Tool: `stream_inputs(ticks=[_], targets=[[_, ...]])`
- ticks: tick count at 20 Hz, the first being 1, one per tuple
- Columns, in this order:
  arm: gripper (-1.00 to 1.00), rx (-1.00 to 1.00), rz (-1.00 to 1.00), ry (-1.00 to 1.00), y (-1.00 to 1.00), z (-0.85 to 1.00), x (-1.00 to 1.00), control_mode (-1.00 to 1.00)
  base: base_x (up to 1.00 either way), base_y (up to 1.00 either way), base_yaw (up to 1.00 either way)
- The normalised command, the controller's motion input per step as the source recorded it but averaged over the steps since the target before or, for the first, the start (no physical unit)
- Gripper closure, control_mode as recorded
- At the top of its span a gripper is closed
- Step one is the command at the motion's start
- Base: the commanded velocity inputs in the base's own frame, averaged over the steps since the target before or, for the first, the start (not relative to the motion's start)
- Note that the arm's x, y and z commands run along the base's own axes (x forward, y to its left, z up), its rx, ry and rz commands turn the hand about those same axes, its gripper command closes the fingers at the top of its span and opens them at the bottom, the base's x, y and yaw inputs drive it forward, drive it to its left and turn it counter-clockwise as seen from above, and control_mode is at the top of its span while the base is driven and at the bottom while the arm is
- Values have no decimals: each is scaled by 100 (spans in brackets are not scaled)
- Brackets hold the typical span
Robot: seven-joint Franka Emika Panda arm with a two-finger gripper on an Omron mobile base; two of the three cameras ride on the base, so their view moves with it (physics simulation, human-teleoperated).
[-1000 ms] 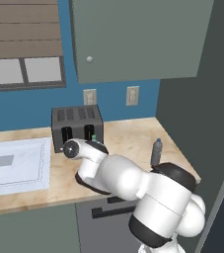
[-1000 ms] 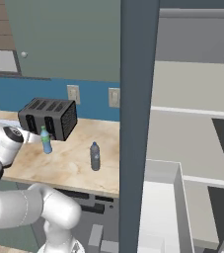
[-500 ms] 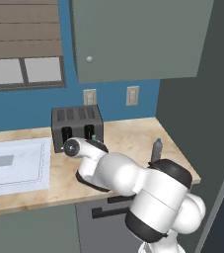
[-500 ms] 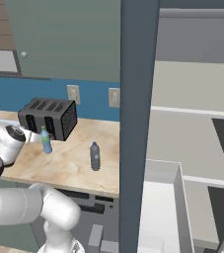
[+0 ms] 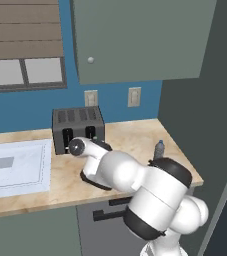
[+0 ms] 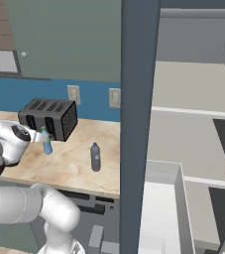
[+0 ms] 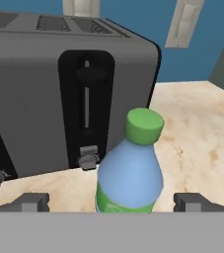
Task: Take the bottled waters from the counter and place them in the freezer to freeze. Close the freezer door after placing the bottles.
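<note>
Reaching low over the counter (image 5: 135, 135), the arm has its gripper (image 7: 111, 201) at the blue bottle (image 7: 130, 168). Hand view: fingertips (image 7: 27, 201) spread wide, one on each side of the bottle, clear gaps on both sides, nothing pinched. Bottle upright between them, green cap (image 7: 144, 126) on, green label band around the middle.

Toaster (image 7: 59, 84) just behind the blue bottle, dark grey, lever slot facing the hand, slots on top. Right base view: blue bottle (image 6: 46, 144) stands on the beige worktop just in front of the toaster's (image 6: 49, 118) near corner.

Grey bottle (image 6: 95, 157) upright on the counter, well apart from the blue one, nearer the fridge side. Left base view: its top (image 5: 159, 149) shows behind the arm's elbow, close to the counter's right end.

Freezer (image 6: 193, 124) open, pale shelves bare. Freezer door (image 6: 136, 124) swung out edge-on, white inner bin (image 6: 158, 203) low on it.

White sink basin (image 5: 15, 167) set in the counter left of the toaster. Two wall outlets (image 5: 134, 96) on the blue wall above.
</note>
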Motion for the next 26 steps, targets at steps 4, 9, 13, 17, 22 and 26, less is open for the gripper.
stream_inputs(ticks=[4,9,13,17,22,26], targets=[[-100,0,0,0,-9,-2,13,-100,0,0,0],[-100,0,0,0,-4,-1,7,-100,0,0,0],[-100,1,0,0,-24,0,0,-100,0,0,0],[-100,1,0,0,-17,0,-2,-100,0,0,0],[-100,0,0,1,0,-1,0,-100,0,0,0],[-100,0,0,8,12,-1,0,-100,0,0,0]])
